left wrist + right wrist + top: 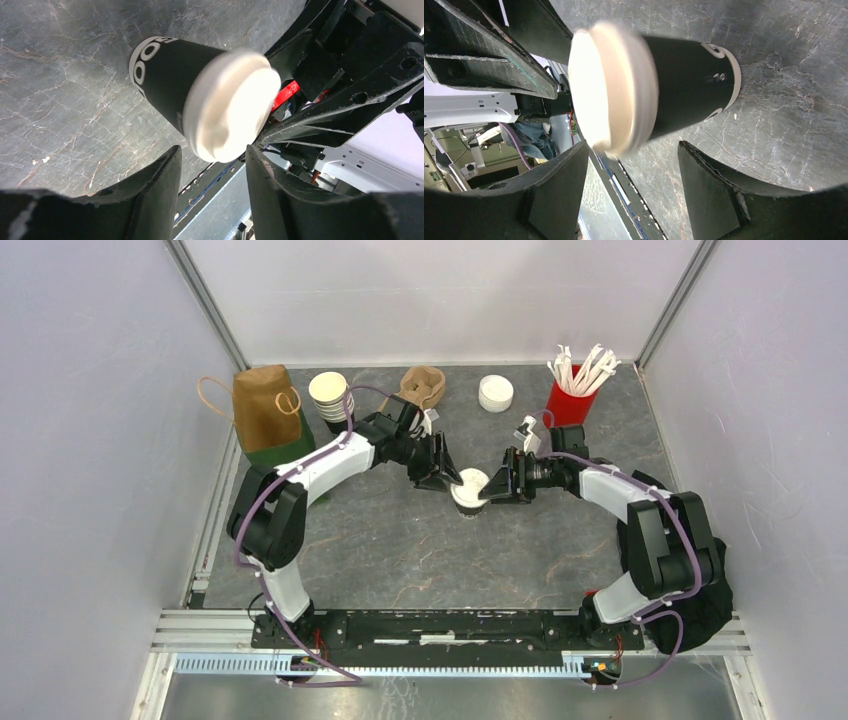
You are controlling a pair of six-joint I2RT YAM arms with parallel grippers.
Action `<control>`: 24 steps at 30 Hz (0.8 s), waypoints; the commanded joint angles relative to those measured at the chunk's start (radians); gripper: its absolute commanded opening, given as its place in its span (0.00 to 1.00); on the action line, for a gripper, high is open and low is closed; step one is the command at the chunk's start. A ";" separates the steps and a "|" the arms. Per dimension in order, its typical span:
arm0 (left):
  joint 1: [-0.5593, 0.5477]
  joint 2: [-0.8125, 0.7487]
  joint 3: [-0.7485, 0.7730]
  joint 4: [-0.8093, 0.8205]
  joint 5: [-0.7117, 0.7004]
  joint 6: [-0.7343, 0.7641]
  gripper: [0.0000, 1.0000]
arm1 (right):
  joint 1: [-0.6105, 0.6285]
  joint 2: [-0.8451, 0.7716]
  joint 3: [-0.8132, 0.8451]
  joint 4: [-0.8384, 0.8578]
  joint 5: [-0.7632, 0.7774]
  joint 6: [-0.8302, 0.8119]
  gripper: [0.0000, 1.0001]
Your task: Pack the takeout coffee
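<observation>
The takeout coffee [470, 490] is a black paper cup with a white lid. It stands on the dark stone table [400, 550] near the middle. My left gripper [449, 480] is open just left of the cup, and my right gripper [496, 488] is open just right of it. In the left wrist view the cup [165, 80] stands beyond my open left gripper [212, 162], its lid just past the fingertips. In the right wrist view the cup [684, 82] stands likewise just beyond my open right gripper [631, 152]. Neither holds it.
Along the back stand a brown paper bag [262, 408] with handles, a stack of lidless cups [329, 396], a cardboard cup carrier [424, 386], a stack of white lids [495, 393] and a red cup of white straws [572, 392]. White walls enclose the table.
</observation>
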 commanded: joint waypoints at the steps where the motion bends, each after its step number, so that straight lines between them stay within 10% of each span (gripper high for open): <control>1: 0.005 -0.011 0.045 -0.062 -0.013 0.059 0.58 | -0.013 -0.062 0.035 -0.014 -0.025 -0.007 0.72; 24: 0.012 0.023 0.029 0.048 0.015 -0.010 0.56 | -0.087 -0.014 0.102 -0.055 -0.022 -0.044 0.42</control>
